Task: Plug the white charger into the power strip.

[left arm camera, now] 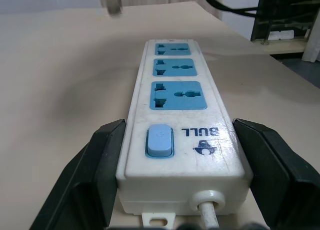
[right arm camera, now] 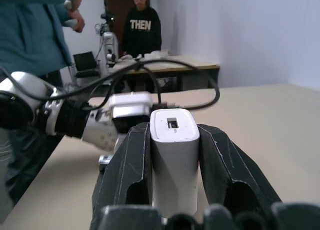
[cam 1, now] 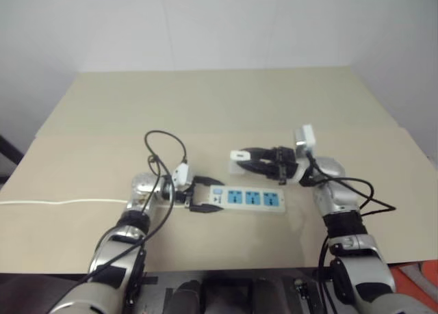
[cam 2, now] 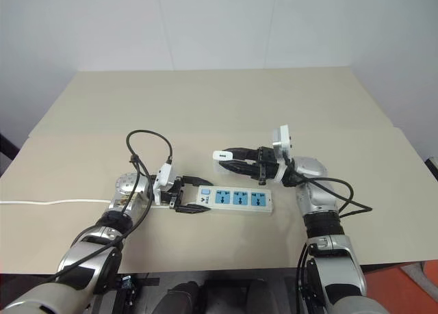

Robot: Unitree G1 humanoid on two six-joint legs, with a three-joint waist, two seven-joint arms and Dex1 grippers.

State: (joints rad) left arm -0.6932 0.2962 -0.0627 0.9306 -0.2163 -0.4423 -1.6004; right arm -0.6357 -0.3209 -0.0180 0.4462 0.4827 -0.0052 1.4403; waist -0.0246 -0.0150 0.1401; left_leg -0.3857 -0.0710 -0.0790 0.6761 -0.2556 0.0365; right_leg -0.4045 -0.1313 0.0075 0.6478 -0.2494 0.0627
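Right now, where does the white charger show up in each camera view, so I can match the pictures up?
Left eye view: white charger just right of centre, at the right gripper's fingertips, above the power strip.
Right eye view: about at the centre, again above the strip.
Left wrist view: I cannot pick it out.
Right wrist view: bottom centre, clamped between the black fingers.
Shared landmark: the left gripper, which straddles the strip's switch end.

You can read "BULL", printed upside down, on the power strip (left arm camera: 183, 135), beside its blue switch (left arm camera: 159, 140). "THEN" stands in white on the dark sweatshirt (right arm camera: 142, 27) of a person behind.
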